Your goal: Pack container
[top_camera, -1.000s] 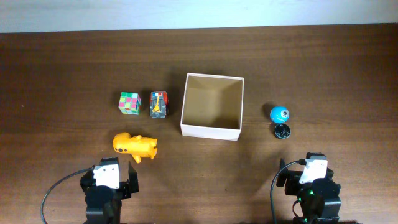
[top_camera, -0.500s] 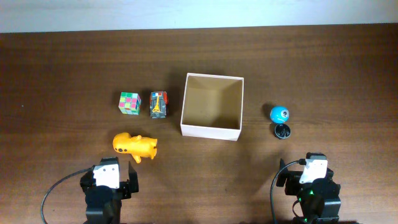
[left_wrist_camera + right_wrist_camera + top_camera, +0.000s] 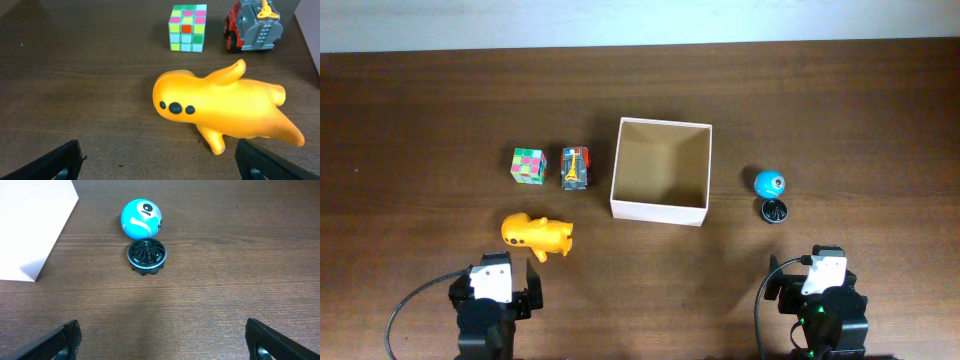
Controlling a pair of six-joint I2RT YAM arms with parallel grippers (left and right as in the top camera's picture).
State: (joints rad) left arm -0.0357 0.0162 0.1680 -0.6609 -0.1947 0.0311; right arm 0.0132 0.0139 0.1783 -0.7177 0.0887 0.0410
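Container: the white-walled open box [image 3: 657,212] with a tan inside stands at the centre of the overhead frame, on the dark wooden desk [image 3: 420,110]; nothing lies in it.
Left of the container: a small toy truck [image 3: 575,168] is just beside its left wall, and a multicoloured puzzle cube [image 3: 528,166] is just left of the truck, apart from it.
Orange toy: an orange animal figure [image 3: 538,234] lies on its side in the lower left of the overhead frame, below the cube and truck.
Right of the container: a blue ball [image 3: 769,183] sits with a black round disc [image 3: 775,211] directly below it; the two look to be touching or nearly so.
Left arm: the left arm [image 3: 492,300] is at the lower left edge, just below the orange toy.
Left fingers: the left fingers [image 3: 62,160] are spread wide at the bottom corners of the wrist view, pinching nothing; the orange toy fills the middle ahead of them.
Right arm: the right arm [image 3: 823,300] is at the lower right edge, below the disc.
Right fingers: the right fingers [image 3: 60,342] are spread wide and hold nothing; the ball and disc lie ahead, with the container's white corner at the upper left.
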